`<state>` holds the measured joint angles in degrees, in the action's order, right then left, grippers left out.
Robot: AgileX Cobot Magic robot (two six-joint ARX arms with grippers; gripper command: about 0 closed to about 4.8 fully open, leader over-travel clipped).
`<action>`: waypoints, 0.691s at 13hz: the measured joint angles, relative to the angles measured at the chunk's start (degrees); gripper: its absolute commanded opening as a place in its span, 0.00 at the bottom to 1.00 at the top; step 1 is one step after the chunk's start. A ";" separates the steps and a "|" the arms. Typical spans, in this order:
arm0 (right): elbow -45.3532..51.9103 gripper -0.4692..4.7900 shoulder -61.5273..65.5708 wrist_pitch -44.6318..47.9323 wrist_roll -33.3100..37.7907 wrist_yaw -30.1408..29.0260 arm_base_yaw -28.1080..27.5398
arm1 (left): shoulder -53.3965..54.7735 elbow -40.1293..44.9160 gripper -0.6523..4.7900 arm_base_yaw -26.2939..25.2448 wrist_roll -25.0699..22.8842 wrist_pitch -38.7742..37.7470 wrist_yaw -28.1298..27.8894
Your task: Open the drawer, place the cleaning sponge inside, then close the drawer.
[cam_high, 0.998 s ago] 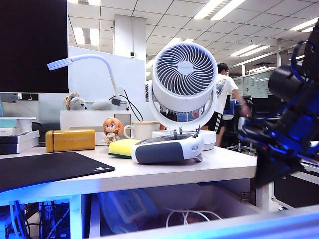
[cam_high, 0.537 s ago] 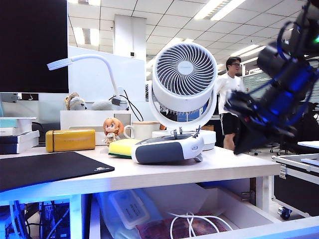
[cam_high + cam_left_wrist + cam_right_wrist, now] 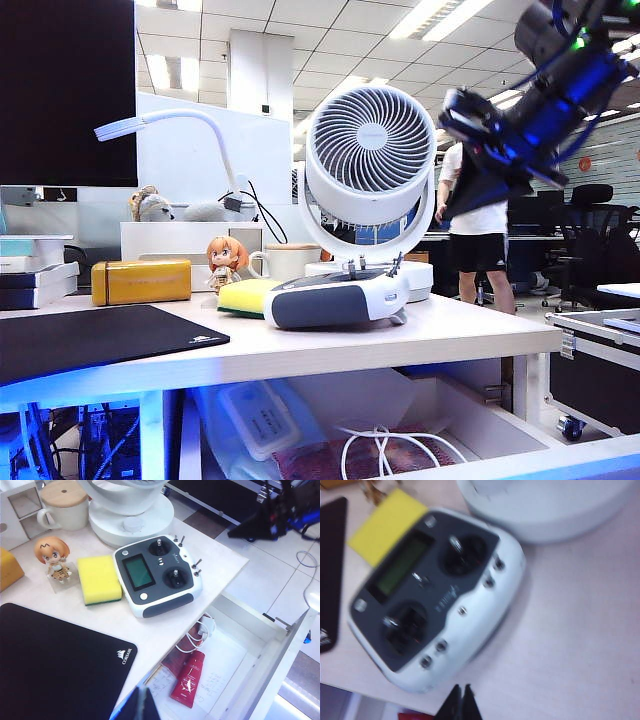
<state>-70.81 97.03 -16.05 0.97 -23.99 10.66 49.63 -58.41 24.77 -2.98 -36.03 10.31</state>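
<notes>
From my seat at the controls, the cleaning sponge (image 3: 99, 578) was a soft-looking flat yellow pad with rounded corners and a thin green scouring layer underneath, lying on the pale wood-grain surface (image 3: 150, 630), right up against the left side of the white-and-navy remote controller (image 3: 159, 575), a glossy rounded plastic thing with two sticks and a little greenish screen. Just to the sponge's other side stood the small orange-haired figurine (image 3: 54, 560). The matte black mouse mat (image 3: 55, 665) covered the near corner, and the big round white fan (image 3: 370, 160) with its spiral grille sat behind it all. The drawer (image 3: 280, 650) was pulled open below the surface edge, smooth white walls, with a red tube (image 3: 188, 678) and a coiled white cable (image 3: 197, 635) inside. My left tool (image 3: 142, 704) hung above the drawer's near end with its dark fingers pressed together, holding nothing. The right tool (image 3: 460, 700) was squeezed shut too and empty, up to the right of the controller. Compared with a second earlier, the right arm had swung from low beside the surface's right end to high up near the fan, and the drawer was pulled further out. The sponge hadn't budged.
</notes>
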 measured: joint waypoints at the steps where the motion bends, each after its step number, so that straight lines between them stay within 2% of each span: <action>1: -3.08 0.08 0.00 -1.03 0.00 -0.66 0.50 | 0.00 0.00 0.11 0.02 0.00 0.00 0.00; 3: -9.57 0.08 0.00 -2.27 -2.05 -1.57 4.50 | 0.02 0.00 0.11 0.02 0.00 0.02 0.00; 4: -11.26 0.15 -0.02 -2.32 -5.46 -1.60 7.30 | 0.02 0.00 0.11 0.02 0.00 0.26 0.00; 5: -12.02 0.47 0.00 -2.47 -8.48 -1.09 9.77 | 0.00 0.00 0.11 0.02 0.00 0.35 0.00; 6: -12.26 0.74 -0.02 -1.95 -11.78 -0.07 12.02 | 0.02 0.00 0.11 0.02 0.00 0.61 0.00; 7: -12.26 0.84 0.00 -1.84 -13.62 0.26 13.22 | 0.00 0.00 0.11 0.02 0.00 0.74 0.00; 9: -12.26 0.95 0.61 -1.57 -20.57 -0.09 16.46 | 0.02 0.00 0.11 0.02 0.00 0.92 0.00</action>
<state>-83.07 97.65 -17.63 -19.59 -24.08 27.11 49.65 -58.41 24.80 -2.98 -35.11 10.31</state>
